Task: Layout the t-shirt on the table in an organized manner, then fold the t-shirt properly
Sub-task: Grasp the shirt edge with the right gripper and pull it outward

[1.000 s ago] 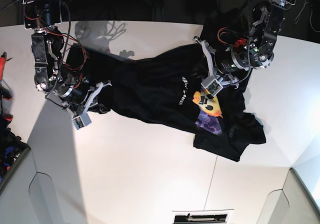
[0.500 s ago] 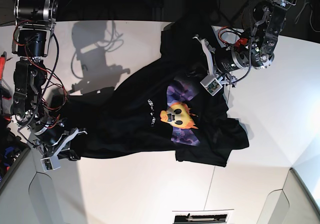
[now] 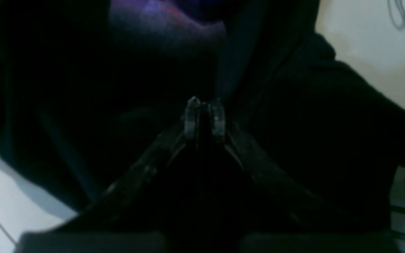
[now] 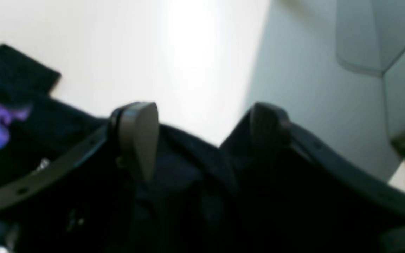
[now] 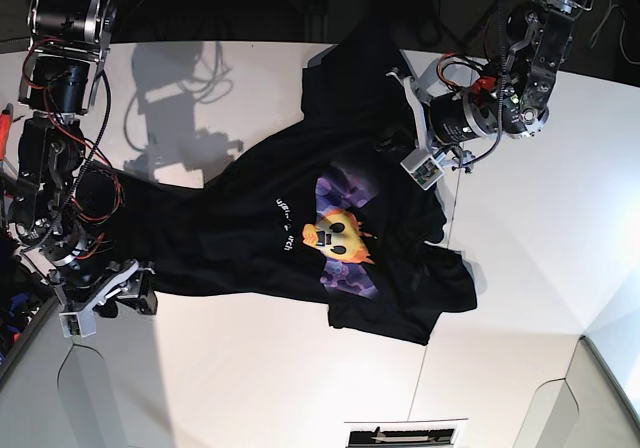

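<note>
The black t-shirt (image 5: 250,238) lies stretched across the white table (image 5: 540,218), with its sun-face graphic (image 5: 340,236) facing up. My left gripper (image 5: 418,163) is at the shirt's far right edge. In the left wrist view it (image 3: 204,116) is shut on black shirt fabric (image 3: 311,123). My right gripper (image 5: 125,290) is at the shirt's near left end. In the right wrist view it (image 4: 202,133) stands open, its fingers (image 4: 139,137) wide apart, with shirt fabric (image 4: 188,196) lying between and beneath them on the table (image 4: 188,52).
A thin dark seam (image 5: 430,338) runs across the table toward the front. Cut-out corners lie at the front left (image 5: 90,388) and front right (image 5: 600,368). Red tools (image 5: 6,118) sit at the left edge. A slotted plate (image 5: 400,434) is at the front edge.
My right gripper moved left and toward the front edge, dragging the shirt's end with it. The shirt spread out and the graphic shifted left. My left gripper stayed almost in place.
</note>
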`<state>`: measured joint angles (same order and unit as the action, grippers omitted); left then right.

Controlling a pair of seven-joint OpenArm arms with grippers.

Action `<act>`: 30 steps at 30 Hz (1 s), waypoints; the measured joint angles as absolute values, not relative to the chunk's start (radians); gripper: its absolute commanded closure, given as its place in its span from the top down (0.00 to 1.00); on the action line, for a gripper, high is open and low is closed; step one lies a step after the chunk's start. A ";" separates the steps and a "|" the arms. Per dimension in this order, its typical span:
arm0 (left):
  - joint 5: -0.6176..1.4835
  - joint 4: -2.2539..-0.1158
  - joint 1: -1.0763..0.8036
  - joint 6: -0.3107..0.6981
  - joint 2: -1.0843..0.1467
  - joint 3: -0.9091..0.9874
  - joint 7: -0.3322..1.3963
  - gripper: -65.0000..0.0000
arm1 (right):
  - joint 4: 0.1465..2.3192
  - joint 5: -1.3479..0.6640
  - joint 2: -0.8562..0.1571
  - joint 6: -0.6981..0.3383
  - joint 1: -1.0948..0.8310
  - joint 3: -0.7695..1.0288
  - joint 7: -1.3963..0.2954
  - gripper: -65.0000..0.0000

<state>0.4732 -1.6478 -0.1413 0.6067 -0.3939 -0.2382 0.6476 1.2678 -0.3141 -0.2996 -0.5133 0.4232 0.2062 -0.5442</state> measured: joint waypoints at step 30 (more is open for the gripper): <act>0.447 -1.648 -0.144 0.615 -0.517 -0.240 0.598 0.07 | 1.486 -0.274 -0.304 -0.575 -0.014 0.236 -0.575 0.42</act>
